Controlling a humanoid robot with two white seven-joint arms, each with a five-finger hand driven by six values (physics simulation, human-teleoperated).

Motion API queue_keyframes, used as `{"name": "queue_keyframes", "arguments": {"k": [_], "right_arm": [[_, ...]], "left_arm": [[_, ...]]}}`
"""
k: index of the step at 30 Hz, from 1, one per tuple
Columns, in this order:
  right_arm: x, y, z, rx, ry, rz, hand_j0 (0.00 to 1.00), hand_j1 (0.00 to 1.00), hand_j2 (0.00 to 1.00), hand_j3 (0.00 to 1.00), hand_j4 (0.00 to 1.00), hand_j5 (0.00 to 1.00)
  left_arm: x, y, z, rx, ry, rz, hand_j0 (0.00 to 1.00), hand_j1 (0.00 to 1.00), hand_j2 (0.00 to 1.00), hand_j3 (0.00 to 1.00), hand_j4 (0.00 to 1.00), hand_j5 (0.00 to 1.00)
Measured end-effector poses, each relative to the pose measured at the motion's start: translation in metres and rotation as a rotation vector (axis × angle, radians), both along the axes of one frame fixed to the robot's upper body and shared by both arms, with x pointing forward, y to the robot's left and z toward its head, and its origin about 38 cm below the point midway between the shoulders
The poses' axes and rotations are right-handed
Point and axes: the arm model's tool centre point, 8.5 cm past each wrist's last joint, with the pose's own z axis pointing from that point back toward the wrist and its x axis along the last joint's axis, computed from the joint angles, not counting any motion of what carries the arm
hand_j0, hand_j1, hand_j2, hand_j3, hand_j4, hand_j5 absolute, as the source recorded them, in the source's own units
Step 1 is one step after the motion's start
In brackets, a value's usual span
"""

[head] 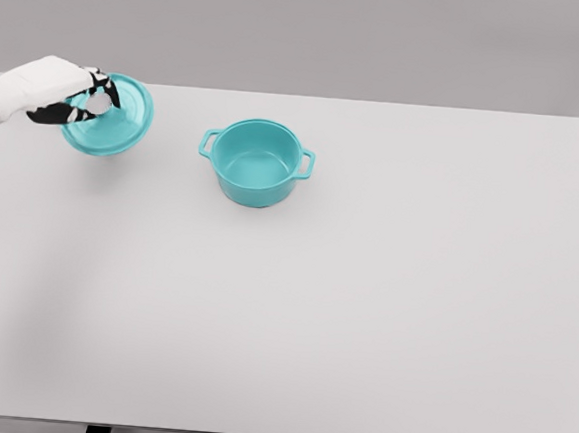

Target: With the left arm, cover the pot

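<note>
At the upper left of the frame, the left hand holds the teal lid by its knob, tilted, near the table's far edge. The open pot sits to the right, upper middle, well apart. Its handles point left and right. Bare table lies between them.

Near the table's far left corner, the left hand grips the knob of the tilted teal lid. The open pot stands apart, toward the far edge's middle.
</note>
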Motion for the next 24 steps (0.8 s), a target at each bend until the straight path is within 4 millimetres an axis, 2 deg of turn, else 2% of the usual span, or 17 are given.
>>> {"name": "queue_keyframes", "arguments": {"k": [9, 24], "right_arm": [[0.000, 0.000, 0.000, 0.000, 0.000, 0.000, 1.00, 1.00, 1.00, 1.00, 1.00, 1.00], [0.000, 0.000, 0.000, 0.000, 0.000, 0.000, 1.00, 1.00, 1.00, 1.00, 1.00, 1.00]], "left_arm": [[-0.004, -0.023, 0.022, -0.010, -0.087, -0.088, 0.46, 0.46, 0.46, 0.46, 0.46, 0.46], [-0.015, -0.077, 0.039, -0.020, -0.155, -0.243, 0.45, 0.45, 0.45, 0.45, 0.45, 0.45]]}}
